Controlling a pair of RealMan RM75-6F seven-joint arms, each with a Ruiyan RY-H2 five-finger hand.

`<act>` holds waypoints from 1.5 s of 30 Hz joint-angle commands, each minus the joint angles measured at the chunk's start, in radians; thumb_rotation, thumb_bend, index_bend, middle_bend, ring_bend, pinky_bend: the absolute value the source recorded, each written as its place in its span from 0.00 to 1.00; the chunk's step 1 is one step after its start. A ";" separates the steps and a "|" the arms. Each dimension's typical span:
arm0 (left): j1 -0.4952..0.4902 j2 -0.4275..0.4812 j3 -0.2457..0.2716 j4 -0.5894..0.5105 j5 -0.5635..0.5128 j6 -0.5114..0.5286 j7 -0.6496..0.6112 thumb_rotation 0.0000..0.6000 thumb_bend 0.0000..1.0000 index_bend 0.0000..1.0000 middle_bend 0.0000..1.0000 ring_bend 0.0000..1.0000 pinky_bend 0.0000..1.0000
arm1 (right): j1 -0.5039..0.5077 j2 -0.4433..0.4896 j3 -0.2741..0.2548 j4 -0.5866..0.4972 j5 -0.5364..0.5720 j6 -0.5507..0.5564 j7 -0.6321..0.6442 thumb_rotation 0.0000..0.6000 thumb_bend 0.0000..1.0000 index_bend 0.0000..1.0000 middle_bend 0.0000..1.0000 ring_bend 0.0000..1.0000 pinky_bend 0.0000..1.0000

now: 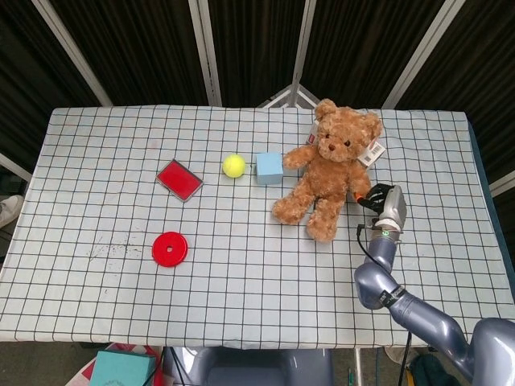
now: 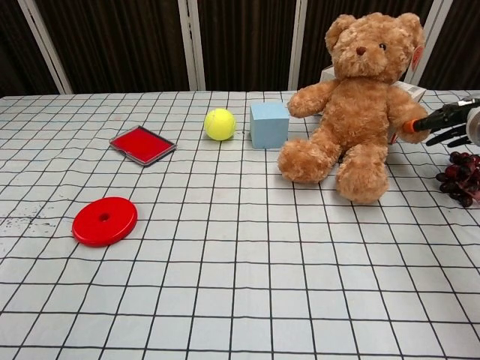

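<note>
The tabletop, covered in a white cloth with a black grid, carries everything here. The brown plush teddy bear sits upright toward its far right part, legs stretched toward the robot, its long axis running from head at the back to feet at the front. The right hand is just beside the bear on the bear's right-hand side as the cameras see it. An orange fingertip meets the paw of the bear's outstretched arm, with the other fingers fanned out behind and the paw held in the hand. That tip presses the plush. So the bear lies leftward of the hand, and only the right hand is near it; the left hand shows in neither view.

Open cloth lies in front of the bear. Behind it stands a white box, and the tabletop's right edge is near the hand. Close to the bear's left paw sits a light blue cube. Dark purple grapes lie just under the hand.
</note>
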 commanded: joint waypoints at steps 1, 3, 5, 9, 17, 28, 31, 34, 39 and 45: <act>0.003 0.001 0.000 0.000 0.000 0.004 -0.002 1.00 0.19 0.27 0.02 0.01 0.14 | -0.008 -0.010 0.003 0.021 -0.001 -0.016 -0.009 1.00 0.30 0.77 0.57 0.47 0.19; 0.004 0.001 0.000 0.001 -0.002 0.005 -0.004 1.00 0.19 0.27 0.02 0.01 0.14 | -0.008 -0.007 0.010 0.016 -0.010 -0.014 -0.010 1.00 0.30 0.77 0.57 0.47 0.19; 0.004 0.001 -0.001 0.002 -0.004 0.004 -0.005 1.00 0.19 0.27 0.02 0.01 0.14 | -0.007 -0.002 0.020 0.002 -0.023 -0.004 -0.012 1.00 0.30 0.77 0.57 0.47 0.19; 0.004 0.002 0.000 0.002 -0.003 0.003 -0.004 1.00 0.19 0.28 0.02 0.01 0.14 | -0.006 0.005 0.030 -0.021 -0.037 0.010 -0.020 1.00 0.30 0.77 0.57 0.47 0.19; 0.005 0.002 0.000 0.002 -0.002 0.004 -0.004 1.00 0.19 0.28 0.02 0.01 0.14 | -0.017 -0.001 0.028 -0.028 -0.041 0.012 -0.030 1.00 0.30 0.77 0.57 0.47 0.19; 0.006 0.002 -0.001 0.002 -0.004 0.003 -0.006 1.00 0.19 0.28 0.02 0.01 0.14 | -0.006 -0.015 0.039 0.016 -0.036 -0.015 -0.055 1.00 0.30 0.77 0.57 0.47 0.19; 0.006 0.002 -0.001 0.001 -0.002 0.004 -0.005 1.00 0.19 0.28 0.02 0.01 0.14 | -0.005 -0.003 0.048 -0.015 -0.054 0.008 -0.057 1.00 0.30 0.77 0.57 0.47 0.19; 0.006 0.002 0.000 0.001 -0.001 0.004 -0.005 1.00 0.19 0.28 0.02 0.01 0.14 | -0.007 -0.001 0.037 -0.030 -0.063 0.027 -0.074 1.00 0.30 0.77 0.57 0.47 0.19; 0.010 0.004 0.000 0.001 0.002 0.009 -0.011 1.00 0.19 0.28 0.02 0.01 0.14 | -0.021 -0.017 0.024 -0.007 -0.047 0.005 -0.079 1.00 0.30 0.77 0.57 0.47 0.19; 0.010 0.005 -0.001 0.003 0.000 0.009 -0.013 1.00 0.19 0.28 0.02 0.01 0.14 | -0.022 -0.017 0.030 -0.003 -0.067 -0.011 -0.069 1.00 0.30 0.76 0.57 0.47 0.19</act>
